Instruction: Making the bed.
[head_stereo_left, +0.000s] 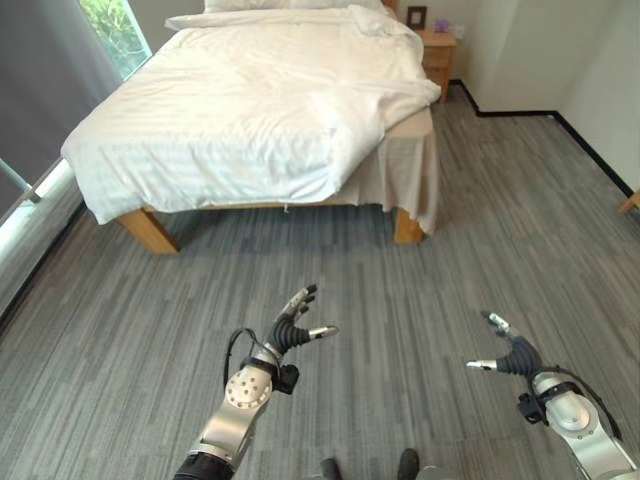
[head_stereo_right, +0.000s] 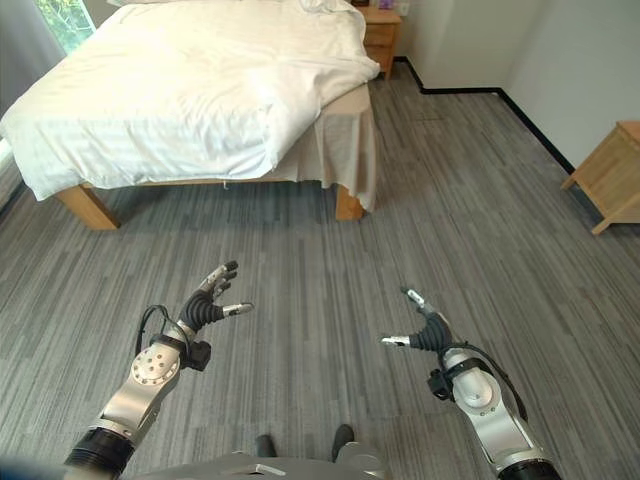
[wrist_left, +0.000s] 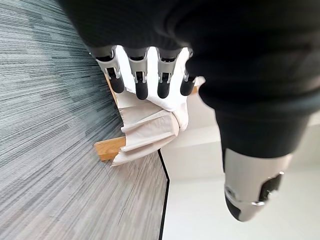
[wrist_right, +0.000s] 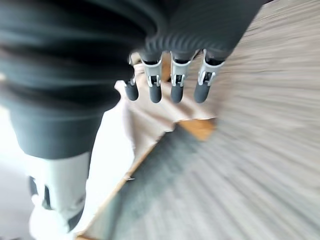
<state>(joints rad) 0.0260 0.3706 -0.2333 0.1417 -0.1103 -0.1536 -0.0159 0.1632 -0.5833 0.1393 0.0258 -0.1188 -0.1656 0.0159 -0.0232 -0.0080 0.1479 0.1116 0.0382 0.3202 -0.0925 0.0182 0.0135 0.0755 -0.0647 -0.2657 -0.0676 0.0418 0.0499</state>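
A wooden-legged bed (head_stereo_left: 150, 230) stands ahead of me on the grey floor, covered by a rumpled white duvet (head_stereo_left: 250, 110). The duvet's near right corner is folded back, baring the beige bed skirt (head_stereo_left: 405, 165) at that corner. A pillow (head_stereo_left: 290, 5) lies at the head end. My left hand (head_stereo_left: 292, 328) hovers over the floor well short of the bed, fingers straight and spread, holding nothing. My right hand (head_stereo_left: 512, 352) is at the lower right, also open and empty. The duvet corner (wrist_left: 167, 100) and a bed leg (wrist_left: 110, 148) show past the left hand's fingers (wrist_left: 142, 82).
A wooden nightstand (head_stereo_left: 438, 55) stands beside the head of the bed, with a dark frame (head_stereo_left: 416, 16) on it. Another wooden cabinet (head_stereo_right: 612, 172) sits by the right wall. A window (head_stereo_left: 115, 30) with a grey curtain is on the left.
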